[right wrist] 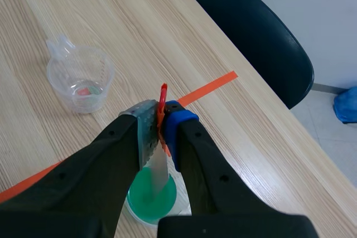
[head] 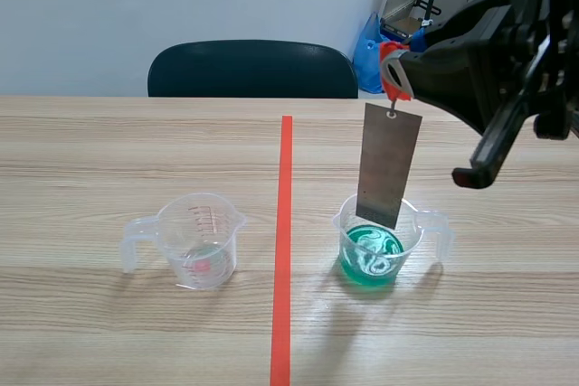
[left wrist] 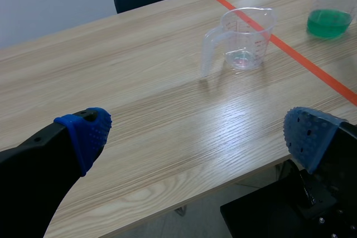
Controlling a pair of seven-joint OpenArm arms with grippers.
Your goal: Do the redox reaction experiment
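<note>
A grey metal strip (head: 388,167) hangs from a red tag (head: 393,79) that my right gripper (head: 398,68) is shut on. The strip's lower end dips just inside a clear cup of green liquid (head: 373,255) right of the tape line. In the right wrist view the red tag (right wrist: 162,116) sits pinched between the fingers of the right gripper (right wrist: 160,120), with the strip (right wrist: 160,170) dropping to the green cup (right wrist: 151,196) below. A clear measuring cup (head: 197,240) with a little colourless liquid stands left of the line. My left gripper (left wrist: 195,137) is open over the near table edge, far from that cup (left wrist: 245,40).
A dark chair (head: 252,69) stands behind the table's far edge. The orange-red tape line (head: 283,250) runs down the middle between the cups. Blue bags and a rack (head: 412,6) stand at the back right.
</note>
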